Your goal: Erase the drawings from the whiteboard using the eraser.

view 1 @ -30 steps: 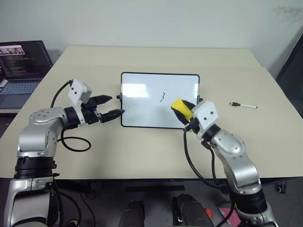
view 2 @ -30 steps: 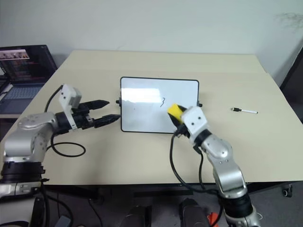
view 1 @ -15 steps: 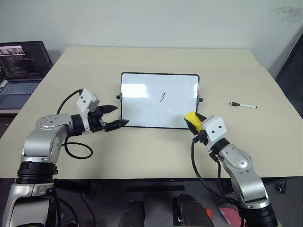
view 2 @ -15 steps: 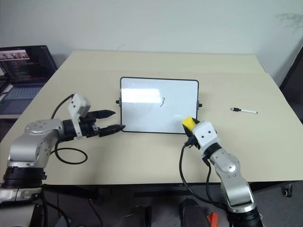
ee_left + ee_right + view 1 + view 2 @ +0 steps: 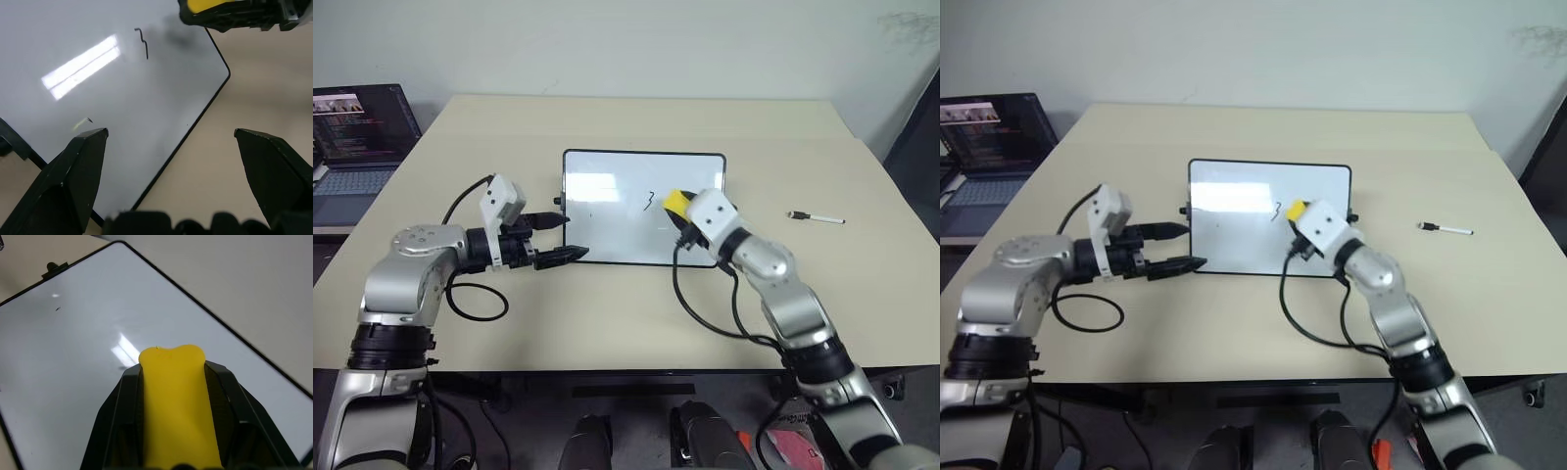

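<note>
Beige table (image 5: 607, 323) w/ whiteboard (image 5: 607, 230) mid, marker pen (image 5: 816, 217) to right.

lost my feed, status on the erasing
Right end effector shut on yellow block eraser, beside last black "3". Left end effector open at white board's edge. Nothing blocking.

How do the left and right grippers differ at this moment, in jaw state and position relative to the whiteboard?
The left gripper is open and empty at the white black-framed whiteboard's left edge. The right gripper is shut on the yellow block eraser over the board, beside the remaining black "3" mark. Both have two black fingers.
</note>
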Controlling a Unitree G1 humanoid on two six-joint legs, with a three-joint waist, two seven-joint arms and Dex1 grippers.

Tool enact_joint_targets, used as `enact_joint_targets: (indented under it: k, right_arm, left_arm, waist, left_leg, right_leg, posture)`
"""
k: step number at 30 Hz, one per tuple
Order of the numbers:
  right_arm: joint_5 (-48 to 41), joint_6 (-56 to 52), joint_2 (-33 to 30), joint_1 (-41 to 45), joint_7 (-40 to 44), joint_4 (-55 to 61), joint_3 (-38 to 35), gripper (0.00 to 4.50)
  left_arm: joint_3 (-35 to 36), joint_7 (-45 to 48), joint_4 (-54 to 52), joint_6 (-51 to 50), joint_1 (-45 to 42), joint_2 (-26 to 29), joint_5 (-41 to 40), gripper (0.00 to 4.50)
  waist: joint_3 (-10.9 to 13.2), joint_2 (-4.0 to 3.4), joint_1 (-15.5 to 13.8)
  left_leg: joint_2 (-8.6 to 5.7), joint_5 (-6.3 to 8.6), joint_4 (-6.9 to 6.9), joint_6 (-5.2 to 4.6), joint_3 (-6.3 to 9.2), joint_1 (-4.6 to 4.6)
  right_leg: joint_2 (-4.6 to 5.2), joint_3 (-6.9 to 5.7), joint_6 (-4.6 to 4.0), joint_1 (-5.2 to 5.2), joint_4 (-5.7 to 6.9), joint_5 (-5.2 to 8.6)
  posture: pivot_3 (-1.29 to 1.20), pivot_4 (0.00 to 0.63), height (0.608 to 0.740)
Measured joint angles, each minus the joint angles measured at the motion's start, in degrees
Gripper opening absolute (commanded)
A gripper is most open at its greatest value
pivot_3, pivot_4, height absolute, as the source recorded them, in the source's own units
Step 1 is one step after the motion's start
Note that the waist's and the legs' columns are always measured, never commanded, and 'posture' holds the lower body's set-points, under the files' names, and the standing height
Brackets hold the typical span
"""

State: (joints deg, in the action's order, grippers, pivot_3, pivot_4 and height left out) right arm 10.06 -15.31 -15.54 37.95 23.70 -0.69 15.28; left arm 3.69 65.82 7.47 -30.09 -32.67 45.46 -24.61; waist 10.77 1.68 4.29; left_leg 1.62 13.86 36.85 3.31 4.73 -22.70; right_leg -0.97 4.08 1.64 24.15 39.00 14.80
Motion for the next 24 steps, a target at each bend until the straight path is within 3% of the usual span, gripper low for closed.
enact_joint_targets:
  k: [9, 24]
  right_arm:
    - [3.5, 6.1, 0.5, 8.0, 0.2, -16.1, 2.5, 1.38]
    - [5.0, 3.4, 1.9, 3.2, 7.3, -12.9, 7.7, 1.38]
  left_arm:
    - [-0.5, 1.3, 1.7, 0.3, -0.7, 0.3, 0.8, 4.5]
    - [-0.5, -0.1, 2.6, 0.4, -0.2, 1.8, 3.0, 4.5]
  waist:
    - [0.0, 0.0, 0.3]
    - [0.0, 0.0, 0.4]
  left_leg:
    - [-0.01, 0.01, -0.05, 0.0, 0.03, -0.09]
    - [-0.01, -0.01, 0.1, 0.0, 0.03, 0.01]
  right_leg:
    - [0.01, -0.01, -0.16, 0.05, -0.02, -0.09]
    - [0.01, -0.01, 0.03, -0.02, 0.07, -0.04]
  posture:
    - [0.0, 0.15, 0.74]
    - [0.0, 0.15, 0.74]
